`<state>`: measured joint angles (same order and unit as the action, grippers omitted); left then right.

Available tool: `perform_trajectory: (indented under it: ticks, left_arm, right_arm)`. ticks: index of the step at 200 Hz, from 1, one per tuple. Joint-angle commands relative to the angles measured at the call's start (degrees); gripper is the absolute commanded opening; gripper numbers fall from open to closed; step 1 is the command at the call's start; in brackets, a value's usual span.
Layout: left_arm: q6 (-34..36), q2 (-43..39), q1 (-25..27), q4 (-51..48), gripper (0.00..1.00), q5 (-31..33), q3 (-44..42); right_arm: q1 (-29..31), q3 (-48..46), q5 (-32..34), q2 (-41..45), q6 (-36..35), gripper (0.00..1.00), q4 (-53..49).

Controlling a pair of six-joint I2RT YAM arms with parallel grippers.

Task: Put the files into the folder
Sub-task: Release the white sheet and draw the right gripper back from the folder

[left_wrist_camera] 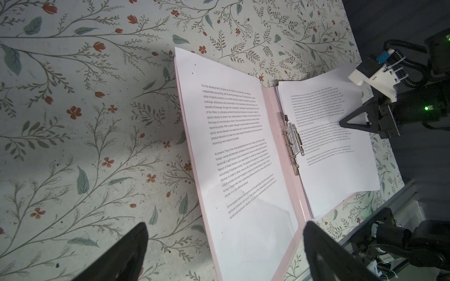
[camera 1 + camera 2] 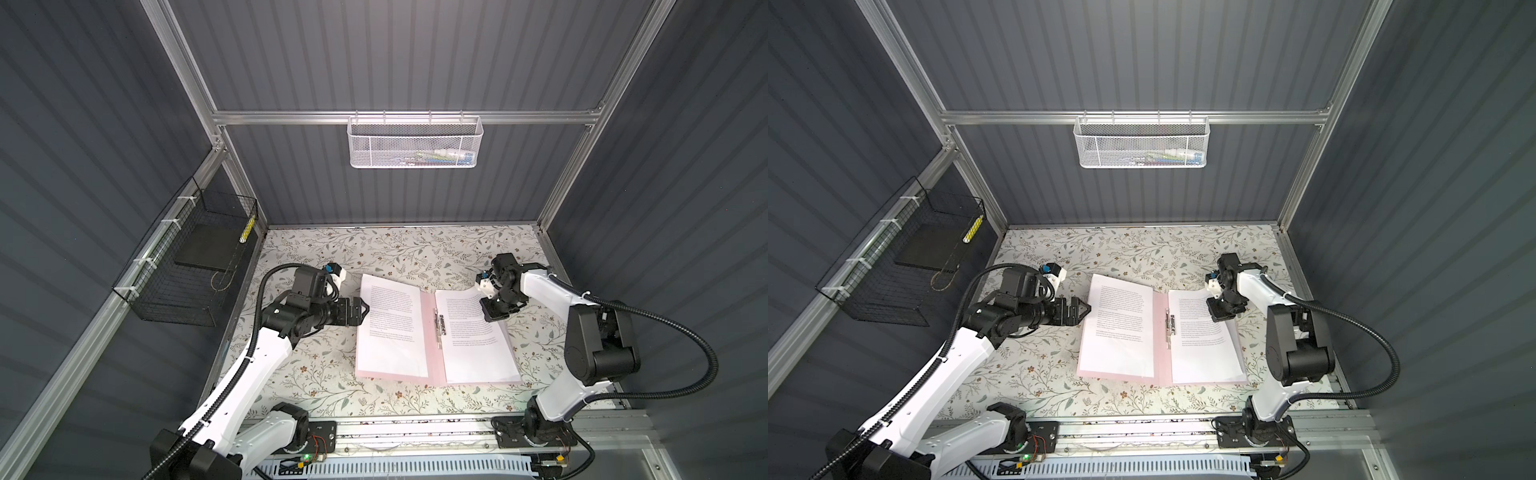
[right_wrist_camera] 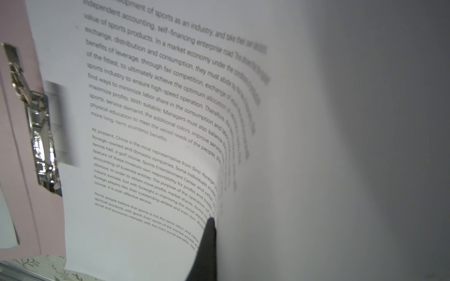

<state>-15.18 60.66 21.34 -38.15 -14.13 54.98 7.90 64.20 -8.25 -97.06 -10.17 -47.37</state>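
Pinches the right sheet (image 2: 473,340) (reads "At present, China is the most representative") over the pink folder (image 2: 428,332) with the right gripper (image 2: 485,311); holds the left gripper (image 2: 365,309) beside it, jaws spread.

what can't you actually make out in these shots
- Both top views: contents of the white mesh basket, too small behind the mesh.
- Right wrist view: curled top sheet hides half the right gripper; pinch unconfirmed.
- Left wrist view: sheet count in the folder, edges too thin.
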Motion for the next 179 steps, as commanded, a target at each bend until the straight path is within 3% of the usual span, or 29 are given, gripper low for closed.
perform_trajectory:
  ticks: [1, 55, 88, 96, 98, 99, 101, 103, 140, 179]
  left_arm:
    - [0.84, 0.09, 0.28, -0.52, 1.00, -0.25, -0.24]
    - [0.85, 0.02, 0.28, -0.52, 1.00, -0.24, -0.24]
    - [0.85, -0.04, 0.28, -0.56, 1.00, -0.21, -0.24]
    - [0.85, -0.02, 0.29, -0.61, 1.00, -0.27, -0.23]
    - [0.85, -0.02, 0.28, -0.61, 1.00, -0.21, -0.23]
    - [0.85, -0.02, 0.28, -0.61, 1.00, -0.25, -0.23]
    - [0.85, -0.02, 0.28, -0.61, 1.00, -0.23, -0.25]
    - [0.85, -0.02, 0.28, -0.61, 1.00, -0.25, -0.25]
    - [0.84, -0.11, 0.28, -0.65, 1.00, -0.09, -0.23]
    - [0.67, -0.22, 0.27, -0.95, 1.00, 1.04, -0.13]
  right_arm:
    - [0.51, 1.09, -0.30, -0.68, -0.60, 0.00, -0.22]
    - [0.54, 1.19, -0.38, -1.14, 0.44, 0.04, -0.33]
    - [0.22, 1.19, 0.47, -1.23, 1.46, 0.23, -0.79]
    - [-0.13, 1.03, -0.02, -0.81, 1.86, 0.39, -0.58]
    - [-0.16, 0.95, -0.19, -0.73, 1.99, 0.75, -0.43]
    - [-0.16, 0.89, -0.23, -0.71, 2.04, 0.87, -0.35]
    - [-0.21, 0.80, -0.26, -0.55, 2.12, 0.96, -0.19]
    - [-0.24, 0.72, -0.21, -0.34, 2.25, 0.98, -0.07]
    - [-0.59, 0.27, 3.93, 1.15, 3.57, 0.99, -0.51]
    - [-3.16, -0.80, 17.80, 6.31, 9.68, 0.99, 1.82]
